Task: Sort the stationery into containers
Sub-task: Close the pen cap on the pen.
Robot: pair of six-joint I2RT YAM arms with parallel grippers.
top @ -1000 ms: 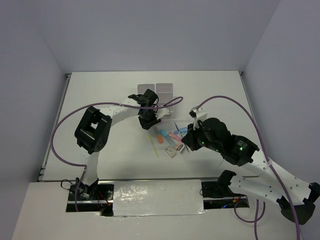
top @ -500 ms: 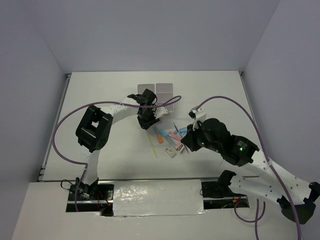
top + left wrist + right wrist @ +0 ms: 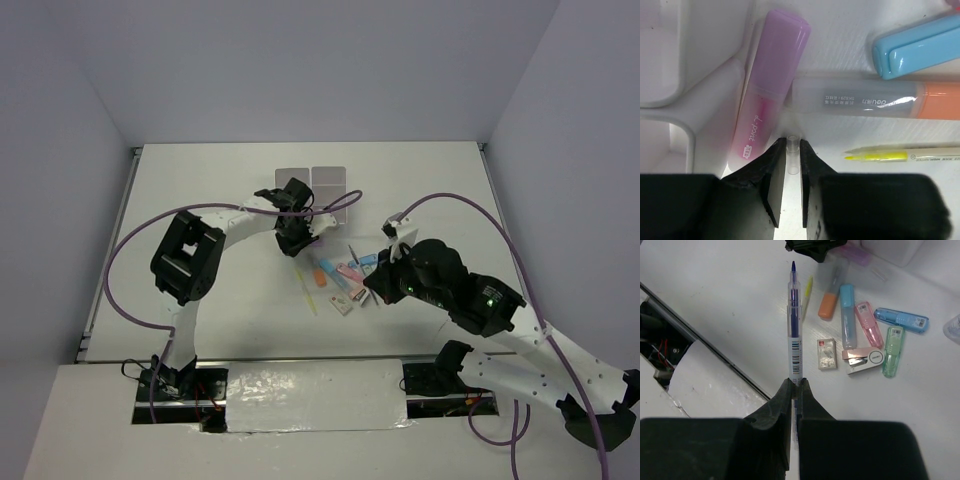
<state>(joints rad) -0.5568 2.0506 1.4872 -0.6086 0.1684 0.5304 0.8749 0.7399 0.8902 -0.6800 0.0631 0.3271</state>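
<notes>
pinching clear tube [image 3: 792,155]: left fingers [image 3: 769,200] | right fingers [image 3: 780,412]: clamped on blue pen [image 3: 795,320] | containers [image 3: 705,107]: pink marker [image 3: 765,85] against wall

We see a big white worktop [image 3: 200,190]. Pale grey walls [image 3: 300,70] stand at its left, back and right sides. A thin dark rail [image 3: 108,255] runs along the worktop's left edge. At the near edge lies a shiny white sheet [image 3: 315,393], a bit crinkled. On each side of the sheet there is a dark gap [image 3: 165,388]. In the right wrist view we see small red wires [image 3: 662,351] down in such a gap, just past the worktop's edge.
</notes>
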